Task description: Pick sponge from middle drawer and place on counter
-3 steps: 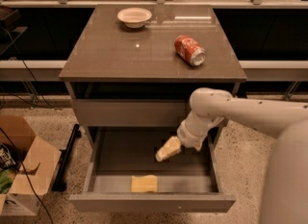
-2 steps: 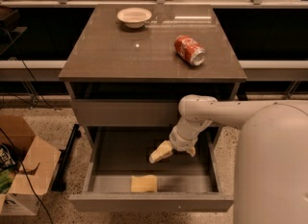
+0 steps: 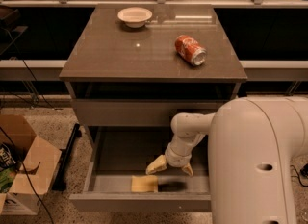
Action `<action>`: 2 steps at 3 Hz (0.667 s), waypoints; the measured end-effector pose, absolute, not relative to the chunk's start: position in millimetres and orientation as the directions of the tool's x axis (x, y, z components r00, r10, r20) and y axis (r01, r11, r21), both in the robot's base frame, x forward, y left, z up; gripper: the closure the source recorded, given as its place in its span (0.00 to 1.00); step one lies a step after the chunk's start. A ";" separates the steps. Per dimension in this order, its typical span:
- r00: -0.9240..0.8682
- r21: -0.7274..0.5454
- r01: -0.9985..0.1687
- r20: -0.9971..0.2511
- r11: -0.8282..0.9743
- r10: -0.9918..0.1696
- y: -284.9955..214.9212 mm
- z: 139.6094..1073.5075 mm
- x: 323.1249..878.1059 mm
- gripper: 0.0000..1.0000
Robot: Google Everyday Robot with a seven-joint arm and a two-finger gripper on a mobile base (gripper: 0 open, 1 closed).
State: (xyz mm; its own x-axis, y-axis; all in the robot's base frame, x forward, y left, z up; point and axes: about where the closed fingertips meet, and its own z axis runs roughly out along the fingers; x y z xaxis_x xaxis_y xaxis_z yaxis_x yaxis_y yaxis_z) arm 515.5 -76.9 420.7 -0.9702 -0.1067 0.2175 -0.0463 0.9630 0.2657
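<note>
The pale yellow sponge (image 3: pixel 144 183) lies flat on the dark floor of the open middle drawer (image 3: pixel 115 153), near its front edge. My gripper (image 3: pixel 171 167) hangs inside the drawer, just above and right of the sponge, not touching it. Its two cream fingers are spread apart, one (image 3: pixel 157 165) on the left and one (image 3: pixel 186 170) on the right, with nothing between them. The counter (image 3: pixel 120 55) is the glossy grey-brown top above.
A red soda can (image 3: pixel 190 50) lies on its side on the counter's right. A white bowl (image 3: pixel 135 15) stands at the back. An open cardboard box (image 3: pixel 24 168) sits on the floor to the left. My arm's large white body (image 3: pixel 260 160) fills the lower right.
My gripper has moved left and down inside the drawer, closer to the sponge. The sponge has not moved.
</note>
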 end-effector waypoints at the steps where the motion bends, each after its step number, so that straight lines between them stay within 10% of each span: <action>1: -0.962 0.287 0.061 0.273 0.956 -0.021 -62.5 394.4 501.6 0.00; 2: -0.945 0.321 0.153 0.325 0.935 0.043 -40.0 370.1 495.7 0.02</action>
